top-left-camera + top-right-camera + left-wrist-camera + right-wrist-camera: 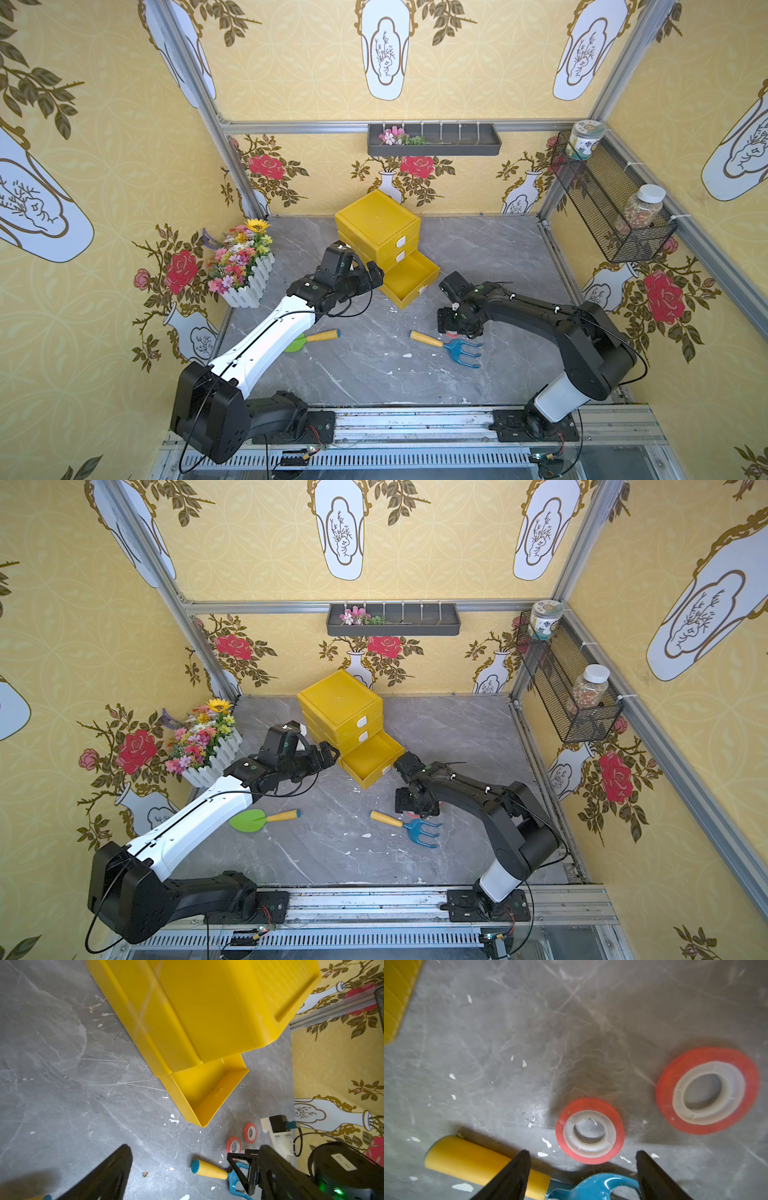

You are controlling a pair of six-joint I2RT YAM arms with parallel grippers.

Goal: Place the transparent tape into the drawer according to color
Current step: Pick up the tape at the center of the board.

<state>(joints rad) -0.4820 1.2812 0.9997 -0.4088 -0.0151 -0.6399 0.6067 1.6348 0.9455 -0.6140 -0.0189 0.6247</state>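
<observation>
red tape, two rolls of it, lay flat on the grey table (374,365), both outside the drawer. in the right wrist view the near roll (590,1130) sat just ahead of the right claw (583,1153). the far roll (708,1091) lay apart from it, blurred. both had pale cores. the right claw was spread, its black tips standing wider than the near roll and pinching nothing. whether the tips touched the table i could not tell. below them lay the rake (591,1187), with a blue head and a yellow handle that ran under one tip.

in both top views only a sliver of red showed beneath the right claw, between the drawer (409,278) (372,756) and the rake. the drawer was the lowest of three in a yellow cabinet (376,220) and was pulled out. the two above it were shut, each with a white tab.

the left claw (375,272) hung at the cabinet's left side, just beside the drawer, well apart from the tape. it was spread wide and gripped nothing. in the left wrist view both of its black fingers (116,1167) showed low in the frame. past the drawer's front corner there, both rolls lay on the table, the near roll (233,1145) close to the end of the rake's handle.

a green shovel (249,820) lay partly under the left arm, and a flower box (241,266) stood by the left wall.
</observation>
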